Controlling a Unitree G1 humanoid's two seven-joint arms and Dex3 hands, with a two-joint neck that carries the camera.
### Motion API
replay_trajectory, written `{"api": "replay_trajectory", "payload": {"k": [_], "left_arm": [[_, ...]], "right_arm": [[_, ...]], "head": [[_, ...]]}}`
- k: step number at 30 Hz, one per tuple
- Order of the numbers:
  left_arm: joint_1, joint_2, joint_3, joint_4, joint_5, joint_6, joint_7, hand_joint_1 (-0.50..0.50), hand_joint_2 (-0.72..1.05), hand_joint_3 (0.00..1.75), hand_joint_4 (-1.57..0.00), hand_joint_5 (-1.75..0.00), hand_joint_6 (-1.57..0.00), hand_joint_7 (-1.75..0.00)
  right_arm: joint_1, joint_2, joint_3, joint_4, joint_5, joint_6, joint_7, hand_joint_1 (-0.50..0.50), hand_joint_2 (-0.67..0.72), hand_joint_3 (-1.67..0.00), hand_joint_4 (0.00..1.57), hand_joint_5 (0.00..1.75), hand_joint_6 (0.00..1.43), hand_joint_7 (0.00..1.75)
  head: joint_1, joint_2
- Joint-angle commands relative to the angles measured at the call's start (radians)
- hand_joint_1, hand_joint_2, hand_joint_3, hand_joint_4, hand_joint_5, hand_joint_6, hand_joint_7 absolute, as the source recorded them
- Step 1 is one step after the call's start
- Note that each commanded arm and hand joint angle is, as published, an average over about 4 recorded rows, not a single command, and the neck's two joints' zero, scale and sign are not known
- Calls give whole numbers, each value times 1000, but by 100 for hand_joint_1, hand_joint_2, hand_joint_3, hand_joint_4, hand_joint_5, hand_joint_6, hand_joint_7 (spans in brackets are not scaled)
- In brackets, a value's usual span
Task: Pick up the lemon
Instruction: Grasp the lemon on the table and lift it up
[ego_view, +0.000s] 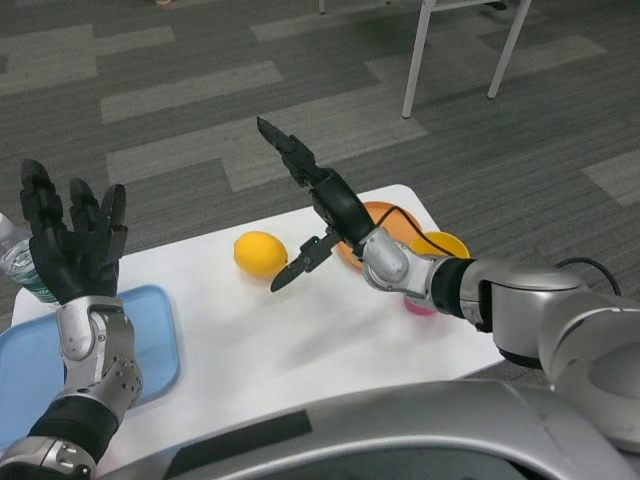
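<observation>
Hovering R hand near lemon, fingers apart; L hand raised, fingers spread.

The lemon, yellow, smooth and rounded, lies on its side on the white counter near the far edge, about midway along it.

I see open tabletop in front of the lemon and to its left, up to the blue tray at the left edge. Just right of the lemon, my right hand hangs spread above the table. Behind it, an orange bowl and yellow cup crowd the far right corner.
</observation>
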Motion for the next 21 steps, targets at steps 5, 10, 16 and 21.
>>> {"api": "replay_trajectory", "payload": {"k": [5,10,16,21], "left_arm": [[-32,9,-33,24,6,12,-25,-50,-68,9,0,0,0,0],[-43,9,-57,27,6,15,-25,-50,-72,9,0,0,0,-2],[-54,12,-88,29,5,24,-25,-50,-72,9,0,0,0,0],[-58,14,-106,32,0,27,-25,-50,-72,9,0,0,0,-5]], "right_arm": [[-53,37,26,96,15,75,50,-17,-16,0,0,0,0,0],[-69,62,41,159,15,97,65,-17,-16,0,0,0,0,0],[-102,106,76,266,20,121,80,-17,-10,0,0,0,0,0],[-133,136,131,327,26,145,83,-17,-10,0,0,0,0,0]], "head": [[0,5],[0,9],[10,10],[7,4]]}}
